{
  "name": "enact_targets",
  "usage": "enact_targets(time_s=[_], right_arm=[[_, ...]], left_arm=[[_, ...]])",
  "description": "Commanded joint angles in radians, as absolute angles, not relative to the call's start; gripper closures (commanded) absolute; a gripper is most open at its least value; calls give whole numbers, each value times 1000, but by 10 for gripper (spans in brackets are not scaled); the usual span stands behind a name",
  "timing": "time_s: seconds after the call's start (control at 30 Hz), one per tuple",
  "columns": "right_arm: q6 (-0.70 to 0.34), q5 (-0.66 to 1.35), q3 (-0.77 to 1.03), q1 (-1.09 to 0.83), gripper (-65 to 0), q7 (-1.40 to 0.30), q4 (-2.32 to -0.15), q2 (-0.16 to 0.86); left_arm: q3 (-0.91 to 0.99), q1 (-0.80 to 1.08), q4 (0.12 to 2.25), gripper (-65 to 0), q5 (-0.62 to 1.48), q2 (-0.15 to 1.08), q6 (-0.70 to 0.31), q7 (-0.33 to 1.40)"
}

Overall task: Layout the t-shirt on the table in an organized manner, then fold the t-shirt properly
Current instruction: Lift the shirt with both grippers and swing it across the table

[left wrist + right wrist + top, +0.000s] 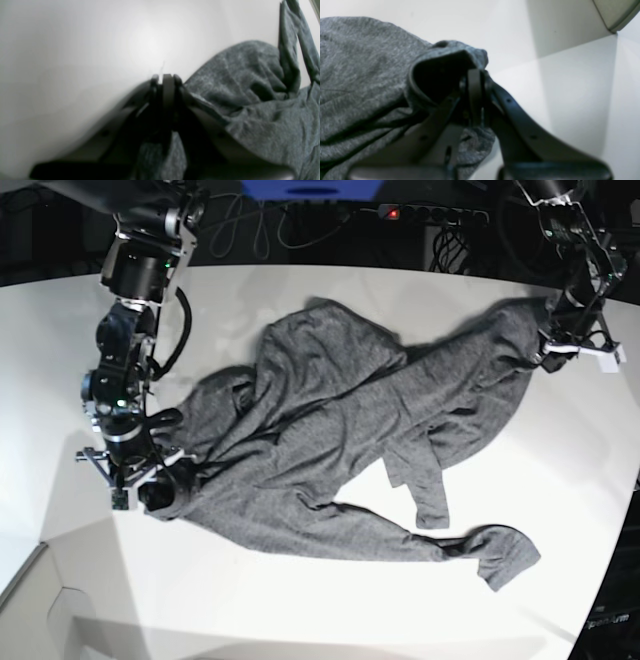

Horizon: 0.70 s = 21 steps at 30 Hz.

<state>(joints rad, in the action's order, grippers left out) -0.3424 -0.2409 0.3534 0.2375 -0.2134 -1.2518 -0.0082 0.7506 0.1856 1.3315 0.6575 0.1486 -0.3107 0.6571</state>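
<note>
Both hands (160, 485) (545, 345) pinch opposite t-shirt (340, 440) edges.

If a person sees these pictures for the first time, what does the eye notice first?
First, the dark grey t-shirt, spread crumpled across the middle of the white table, one long sleeve trailing toward the near edge. Next, the two arms at its opposite ends: the right gripper is shut on the cloth at the left side of the base view, and the left gripper is shut on the cloth at the far right.
</note>
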Motion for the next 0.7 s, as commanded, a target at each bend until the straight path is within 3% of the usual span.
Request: enact_targets(time_s=[0.0, 0.17, 0.4, 0.67], right_arm=[[-340, -237, 355, 260, 0, -183, -1273, -1], [-340, -234, 357, 259, 0, -183, -1311, 2], [-341, -231, 354, 176, 0, -182, -1543, 1], [-341, -151, 351, 113, 0, -182, -1673, 13]], left_arm=[[753, 189, 1363, -8, 653, 162, -305, 670], [769, 219, 1529, -1, 656, 162, -305, 670], [845, 213, 1791, -1, 656, 162, -305, 670], [897, 48, 1917, -1, 656, 193, -305, 671]])
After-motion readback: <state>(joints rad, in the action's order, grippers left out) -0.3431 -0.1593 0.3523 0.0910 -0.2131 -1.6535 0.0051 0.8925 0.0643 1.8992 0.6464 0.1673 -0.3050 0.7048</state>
